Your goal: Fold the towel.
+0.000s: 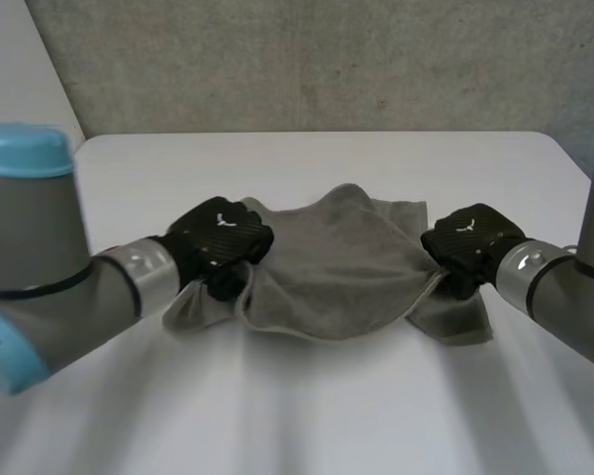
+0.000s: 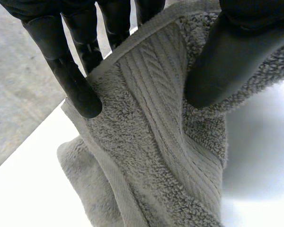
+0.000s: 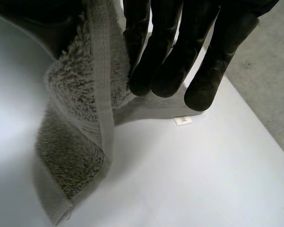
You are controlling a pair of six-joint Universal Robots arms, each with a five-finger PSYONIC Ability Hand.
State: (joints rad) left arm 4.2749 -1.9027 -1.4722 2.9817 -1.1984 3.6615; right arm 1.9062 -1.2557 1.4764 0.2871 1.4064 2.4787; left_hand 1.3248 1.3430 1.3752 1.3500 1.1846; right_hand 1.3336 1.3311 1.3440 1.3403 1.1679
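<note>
1. The towel point(image 1: 342, 262) is lying bunched across the middle of the table point(image 1: 307, 406), filling the room between the left robot hand point(image 1: 218, 242) and the right robot hand point(image 1: 470, 242), both pinching its ends.
2. Bare table is lying open on the near side of the towel and behind it.
3. A wall point(image 1: 307, 59) is closing off the space past the far edge.
</note>
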